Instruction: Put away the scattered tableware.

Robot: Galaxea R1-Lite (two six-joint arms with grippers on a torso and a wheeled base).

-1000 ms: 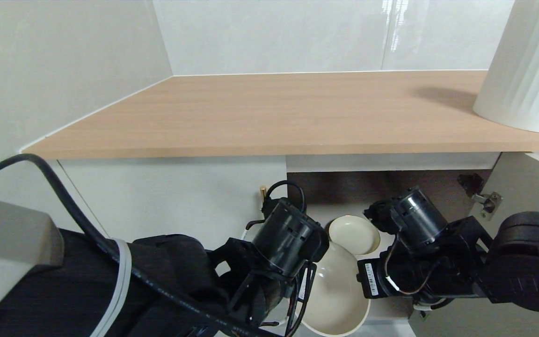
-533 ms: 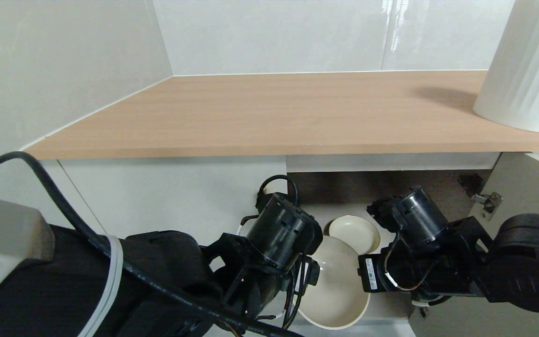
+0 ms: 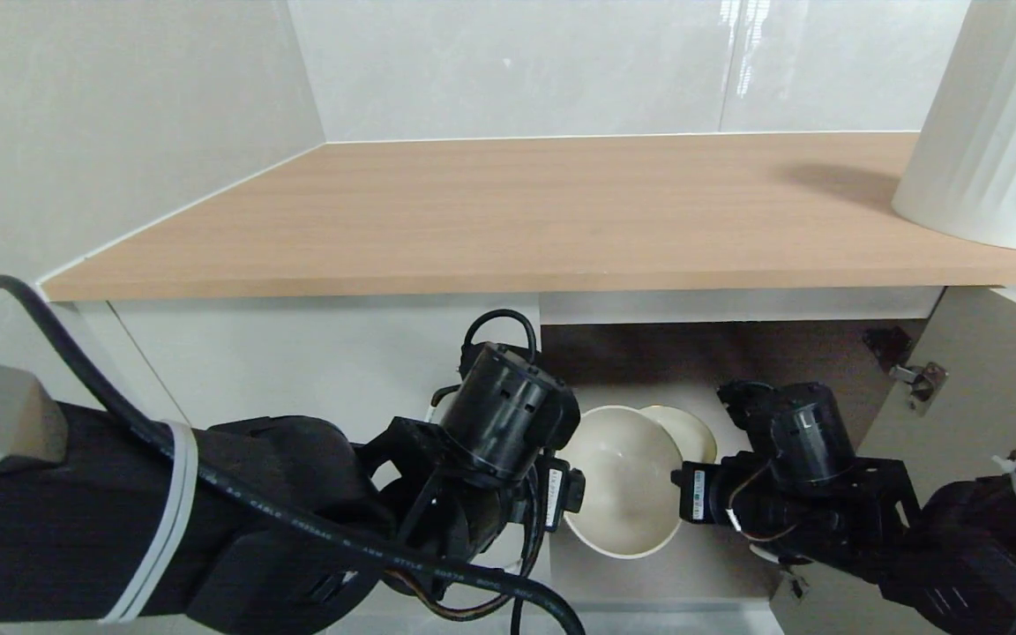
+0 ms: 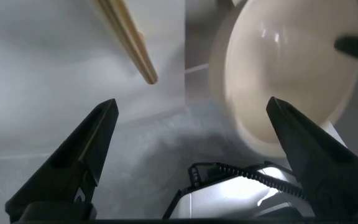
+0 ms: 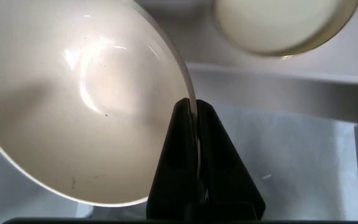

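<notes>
A home kitchen: wooden countertop [image 3: 561, 212], tiled wall [image 3: 517, 66], open cabinet [image 3: 693, 348] below.

Left gripper [image 4: 191, 102]: jaws spread, empty. Beyond it: cream bowl [image 4: 284, 68], tilted; gold rod [image 4: 129, 40], possibly a door handle.

Ahead of the right gripper [image 5: 194, 124], clamped on the rim of the bowl [image 3: 623, 476], the open cabinet compartment [image 3: 737, 353] was seen. Just beyond the bowl, the way was blocked by a small dish [image 3: 693, 428] lying inside. Bare cabinet floor [image 3: 720, 564] was seen below the gripper. The spread left gripper [image 4: 191, 102] was faced by the shut door [image 3: 332, 362] and its handle [image 4: 132, 46], with the bowl close on its right. Room above both was capped by the countertop [image 3: 517, 284].
</notes>
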